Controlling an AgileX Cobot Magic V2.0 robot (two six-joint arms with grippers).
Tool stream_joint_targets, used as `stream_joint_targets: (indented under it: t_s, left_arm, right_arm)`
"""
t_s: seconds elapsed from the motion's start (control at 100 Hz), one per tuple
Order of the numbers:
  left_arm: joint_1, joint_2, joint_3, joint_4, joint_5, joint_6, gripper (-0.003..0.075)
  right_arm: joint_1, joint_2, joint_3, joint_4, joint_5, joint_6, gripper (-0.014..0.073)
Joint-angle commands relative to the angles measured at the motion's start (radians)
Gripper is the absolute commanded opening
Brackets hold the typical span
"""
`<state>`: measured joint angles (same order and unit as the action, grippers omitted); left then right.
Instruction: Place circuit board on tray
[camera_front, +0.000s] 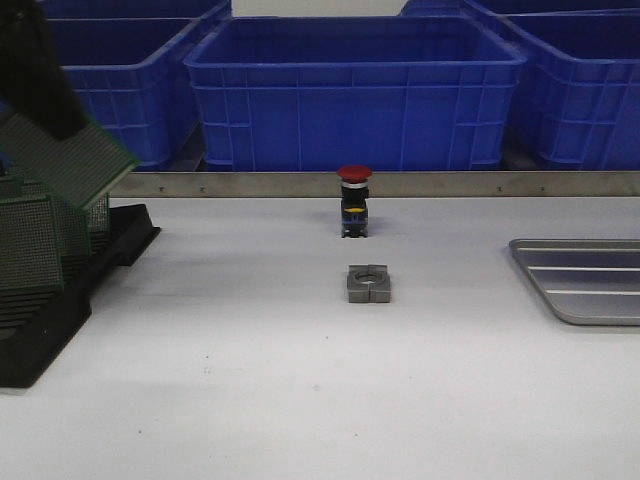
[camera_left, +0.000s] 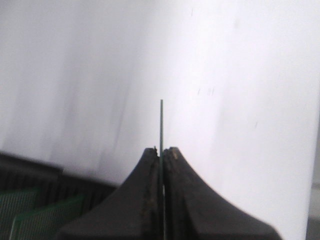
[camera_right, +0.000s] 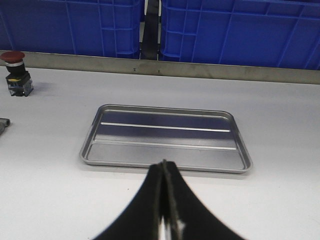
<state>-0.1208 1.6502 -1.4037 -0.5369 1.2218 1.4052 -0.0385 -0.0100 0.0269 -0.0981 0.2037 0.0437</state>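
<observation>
White table (camera_front: 250, 400) (blue bins (camera_front: 350, 90) behind)

Even overhead light, soft shadows; the left wrist view's table (camera_left: 225, 75) is overexposed and blurred.

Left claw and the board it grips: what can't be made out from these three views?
- Left claw: in the front view, cut off by the left edge.
- Circuit board: edge-on in the left wrist view, so its face is unseen.
- Tray: cut by the front view's right edge; whole only in the right wrist view.
- Black rack: partly cropped in front view.
</observation>
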Motion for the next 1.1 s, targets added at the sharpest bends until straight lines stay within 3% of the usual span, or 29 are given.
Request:
stream_joint_targets:
  t_s: [0.0, 0.14, 0.44, 1.09]
  left_arm:
    - [-0.024, -0.047, -0.028, -0.224, 0.054, -0.010, -0.0020]
    - [-0.071, -0.036, -0.028, -0.373, 0.054, -0.009, -0.0020]
    - [-0.190, -0.030, -0.028, -0.535, 0.052, -0.009, -0.0020]
    - [-0.218, -0.030, -0.028, -0.541, 0.052, -0.009, -0.0020]
  right_arm:
    - [-0.001, -0.023, -0.012, -0.006, -0.079, 0.000, -0.0113]
    - [-0.001, -0.023, -0.012, -0.006, -0.079, 0.000, -0.0113]
    - [-0.001, -0.023, -0.012, -0.006, -0.079, 0.000, -0.0113]
    - [-0.002, -0.023, -0.012, -0.006, -0.119, 0.000, -0.0113]
